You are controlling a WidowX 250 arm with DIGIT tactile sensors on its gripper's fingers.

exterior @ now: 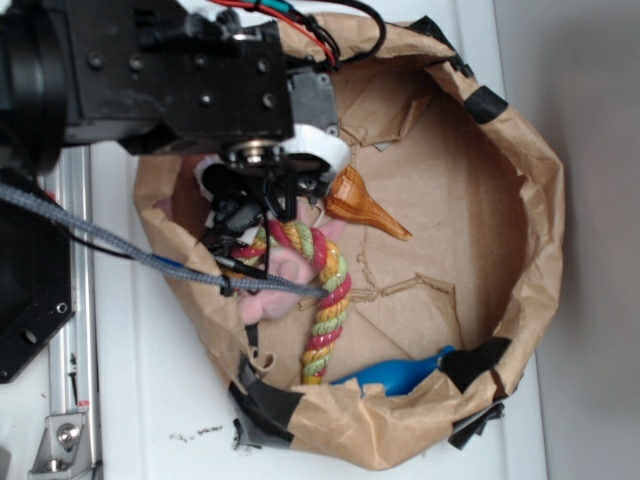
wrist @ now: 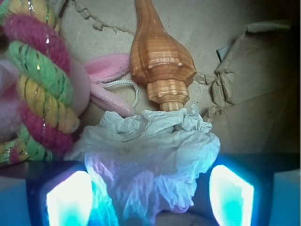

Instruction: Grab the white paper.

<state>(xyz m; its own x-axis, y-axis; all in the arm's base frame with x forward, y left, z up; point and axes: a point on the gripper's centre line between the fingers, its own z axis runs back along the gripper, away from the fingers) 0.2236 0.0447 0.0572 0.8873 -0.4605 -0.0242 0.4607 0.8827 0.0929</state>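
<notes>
The white paper (wrist: 150,146) is a crumpled wad lying on the brown bag floor, just below the amber shell (wrist: 160,61). In the wrist view my gripper (wrist: 149,190) is open with the wad between its glowing pads. The left pad (wrist: 68,200) touches the paper's edge. The right pad (wrist: 231,197) stands a little apart from it. In the exterior view the gripper (exterior: 283,192) is low inside the bag next to the shell (exterior: 365,203), and it hides the paper.
A brown paper bag (exterior: 530,200) with black-taped rim walls in everything. A multicoloured rope toy (exterior: 330,300) and a pink plush toy (exterior: 285,275) lie just left of the paper. A blue object (exterior: 400,370) sits by the bag's near wall. A braided cable (exterior: 120,245) crosses the left rim.
</notes>
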